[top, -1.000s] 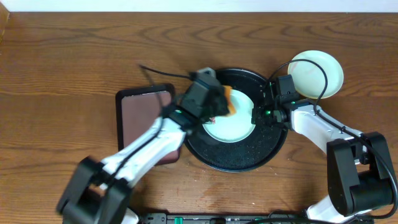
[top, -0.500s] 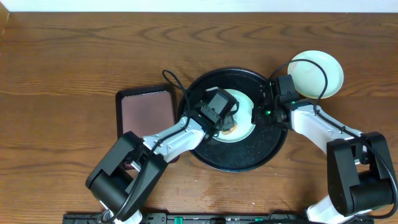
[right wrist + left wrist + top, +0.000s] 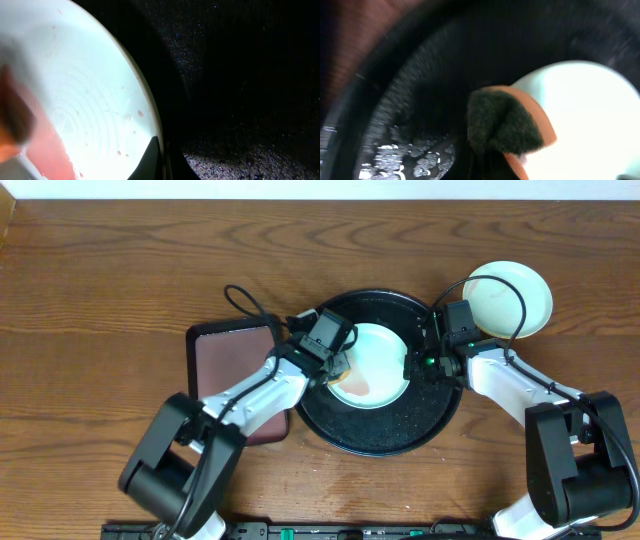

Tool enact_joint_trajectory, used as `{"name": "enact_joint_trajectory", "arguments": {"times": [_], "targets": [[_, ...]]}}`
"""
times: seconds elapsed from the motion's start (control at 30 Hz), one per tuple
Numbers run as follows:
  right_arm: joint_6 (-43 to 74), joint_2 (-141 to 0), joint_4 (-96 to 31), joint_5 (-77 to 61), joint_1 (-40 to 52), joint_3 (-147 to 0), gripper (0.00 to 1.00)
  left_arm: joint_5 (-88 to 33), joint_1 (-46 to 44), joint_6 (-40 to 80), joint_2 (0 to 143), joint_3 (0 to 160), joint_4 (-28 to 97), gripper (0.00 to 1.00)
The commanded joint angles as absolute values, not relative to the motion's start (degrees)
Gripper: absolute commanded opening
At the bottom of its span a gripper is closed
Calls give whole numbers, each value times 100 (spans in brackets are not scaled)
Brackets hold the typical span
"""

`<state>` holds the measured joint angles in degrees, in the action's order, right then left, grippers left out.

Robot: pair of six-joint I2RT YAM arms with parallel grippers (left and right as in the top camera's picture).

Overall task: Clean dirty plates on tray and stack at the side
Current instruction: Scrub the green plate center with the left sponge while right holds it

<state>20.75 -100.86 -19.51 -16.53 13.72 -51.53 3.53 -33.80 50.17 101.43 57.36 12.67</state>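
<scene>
Mint-blue plate [image 3: 378, 358] lies inside the round black tray [image 3: 400, 430], and the step in hand looks like scrubbing it. A reddish smear [image 3: 47, 150] streaks the plate's lower left part, so this plate is not yet clean. A pale yellow plate [image 3: 510, 300] sits on the wooden surface [image 3: 120, 270] near the tray's upper right rim.

The left arm reaches in across the maroon tray [image 3: 230, 360]. The left end effector [image 3: 338, 365] appears pressed together on an orange sponge [image 3: 505, 125] with a dark scrub face, which meets the mint-blue plate at its left edge. The left wrist view is blurred, so the fingers themselves are hard to make out.

The right arm comes in from the opposite side, bent at the elbow. The right end effector [image 3: 412, 365] seems to pinch the plate's right rim and steady it.

The next move probably calls for dragging the sponge across the smear while the rim grip holds firm. Too much sideways push could slide the plate out of that pinch.
</scene>
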Motion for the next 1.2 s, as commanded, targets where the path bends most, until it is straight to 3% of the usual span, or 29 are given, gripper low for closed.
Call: {"name": "enact_joint_trajectory", "arguments": {"times": [0.0, 0.23, 0.57, 0.9, 1.17], "targets": [[1966, -10202, -2005, -1658, 1396, -5131, 1, 685, -3271, 4941, 9561, 5795, 1129, 7], [1966, -10202, -1997, -1658, 1396, -5131, 1, 130, -3706, 5144, 9668, 5793, 351, 8], [1966, -10202, -1997, -1658, 1396, -5131, 1, 82, -4311, 5413, 11048, 5793, -827, 8], [1966, -10202, -2005, -1656, 1396, -5131, 1, 86, -4029, 5068, 11146, 5793, -432, 7], [1966, -10202, -2010, -1658, 1391, -5131, 1, 805, -3590, 4823, 10549, 5793, 851, 7]]}}
